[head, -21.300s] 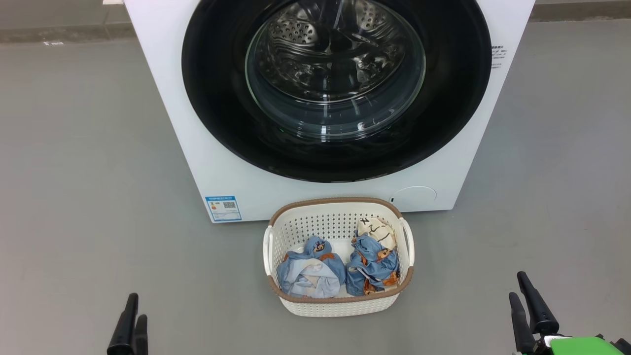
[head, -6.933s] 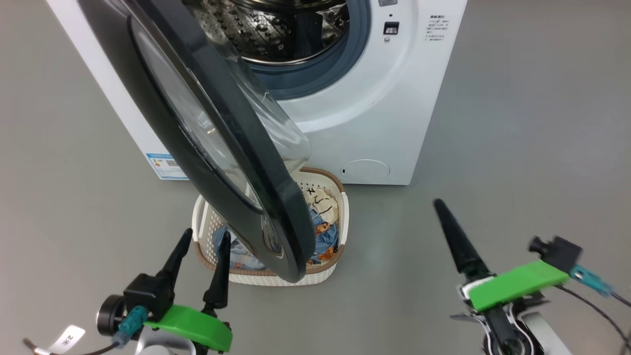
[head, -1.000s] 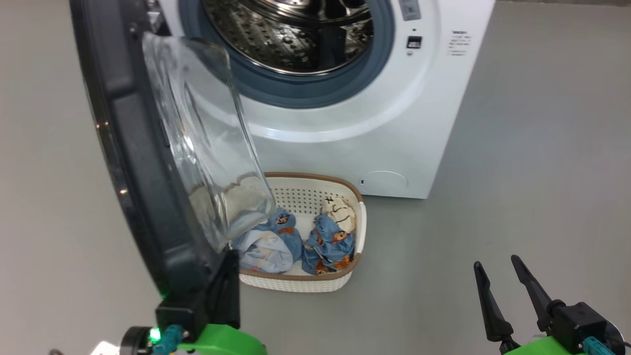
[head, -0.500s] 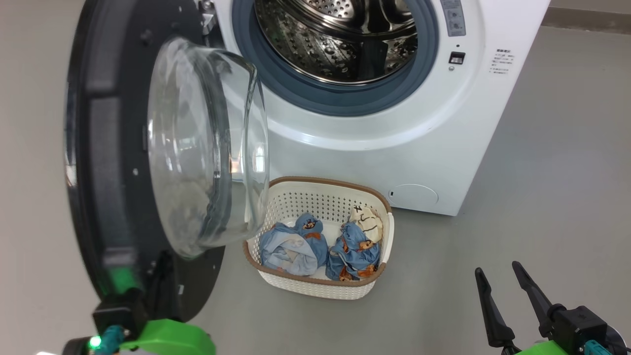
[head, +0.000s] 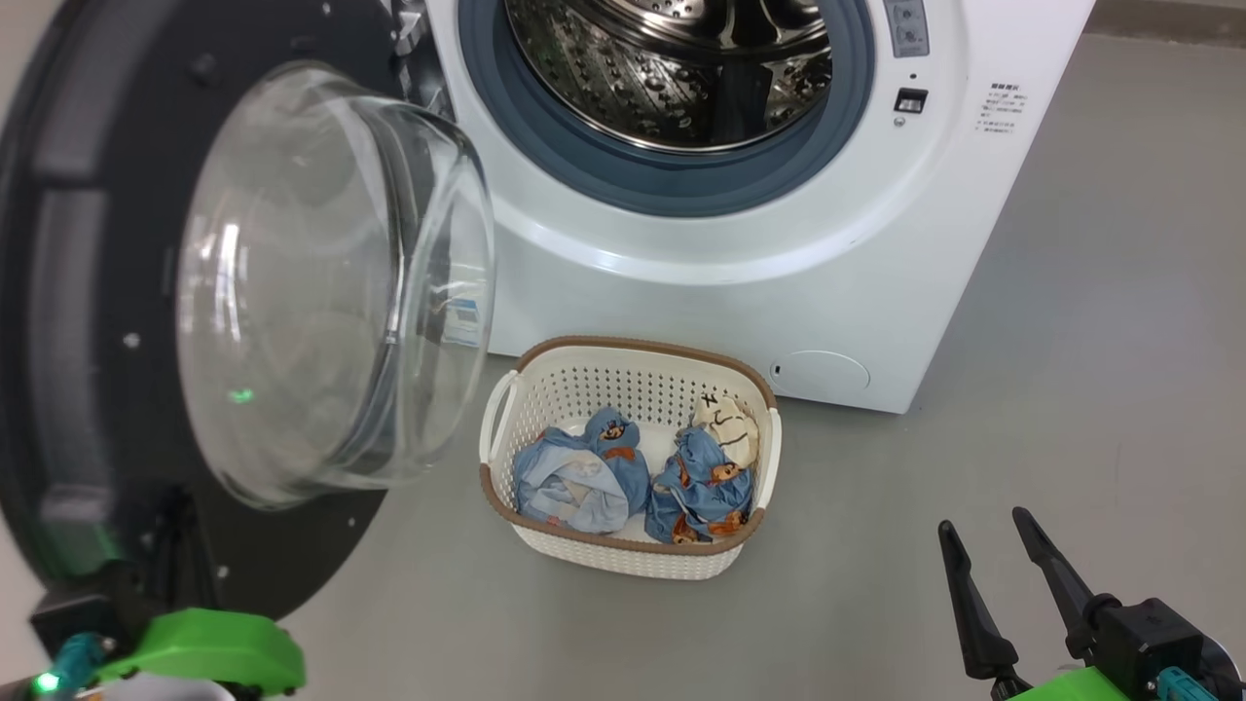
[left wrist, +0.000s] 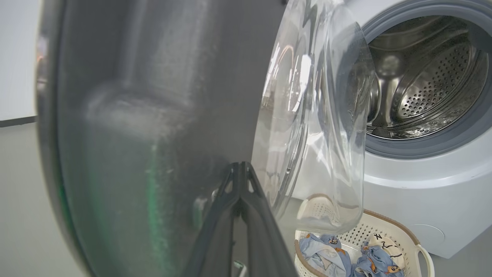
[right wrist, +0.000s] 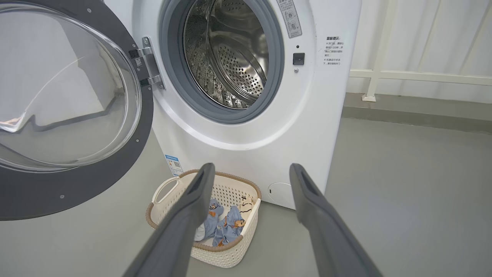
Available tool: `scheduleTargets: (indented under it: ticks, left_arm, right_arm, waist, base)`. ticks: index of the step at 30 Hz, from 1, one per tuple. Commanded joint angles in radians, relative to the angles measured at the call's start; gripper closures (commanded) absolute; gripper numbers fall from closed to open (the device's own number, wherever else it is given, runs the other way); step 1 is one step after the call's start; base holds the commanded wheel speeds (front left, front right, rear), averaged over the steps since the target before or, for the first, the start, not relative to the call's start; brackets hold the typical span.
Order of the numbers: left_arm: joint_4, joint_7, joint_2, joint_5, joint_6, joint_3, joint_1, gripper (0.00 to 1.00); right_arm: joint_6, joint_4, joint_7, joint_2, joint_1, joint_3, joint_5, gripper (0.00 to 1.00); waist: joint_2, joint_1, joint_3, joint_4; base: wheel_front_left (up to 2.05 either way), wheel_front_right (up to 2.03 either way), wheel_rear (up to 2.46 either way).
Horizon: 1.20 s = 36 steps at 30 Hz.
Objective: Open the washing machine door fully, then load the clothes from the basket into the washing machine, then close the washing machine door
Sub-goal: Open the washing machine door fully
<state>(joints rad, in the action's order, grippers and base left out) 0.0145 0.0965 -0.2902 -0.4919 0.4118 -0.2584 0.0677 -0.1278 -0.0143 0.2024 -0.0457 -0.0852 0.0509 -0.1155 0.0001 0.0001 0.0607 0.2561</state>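
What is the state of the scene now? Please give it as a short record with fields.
washing machine door: open wide, hinged on left of washing machine
drum: looks empty
clothes: two bundles in basket on floor
left gripper: shut, tips by door's inner side
right gripper: open, empty

Laundry corner, more test room than lived-in home. White front-loading washing machine (head: 681,292) stands alone on a bare grey floor (head: 1119,389). Small basket (head: 623,560) of clothes (head: 584,477) just before it. Behind: pale curtain (right wrist: 423,34), white rail (right wrist: 423,77).
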Motion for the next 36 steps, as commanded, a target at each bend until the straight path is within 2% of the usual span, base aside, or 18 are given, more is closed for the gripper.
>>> scheduleTargets:
  ticks: [1,15,26,31,36]
  left_arm:
    - [-0.003,0.015,-0.048,-0.012,0.002,0.067,0.057,1.00]
    - [0.184,0.114,-0.099,-0.102,-0.067,0.208,0.154,1.00]
    - [0.405,0.154,-0.153,-0.148,-0.174,0.287,0.268,1.00]
    - [0.450,0.162,-0.147,-0.137,-0.196,0.295,0.290,1.00]
    - [0.445,0.165,-0.122,-0.113,-0.200,0.314,0.277,1.00]
  right_arm:
    - [-0.003,0.029,-0.002,-0.004,0.019,-0.022,0.014,0.00]
    - [-0.003,0.030,0.000,-0.004,0.045,-0.014,0.012,0.00]
    - [-0.003,0.026,0.006,-0.004,0.062,-0.009,0.012,0.00]
    - [-0.003,0.023,0.009,-0.004,0.063,-0.007,0.012,0.00]
    - [-0.003,0.016,0.013,-0.004,0.061,-0.001,0.005,0.00]
  waist:
    - [-0.0001,-0.0001,0.007,-0.005]
    - [-0.0001,-0.0001,0.046,-0.015]
    - [-0.0001,-0.0001,0.068,-0.015]
    - [-0.0001,-0.0001,0.069,-0.016]
    - [-0.0001,-0.0001,0.061,-0.017]
  base:
    - [0.00,0.00,0.00]
    - [0.00,0.00,0.00]
    - [0.00,0.00,0.00]
    - [0.00,0.00,0.00]
    - [0.00,0.00,0.00]
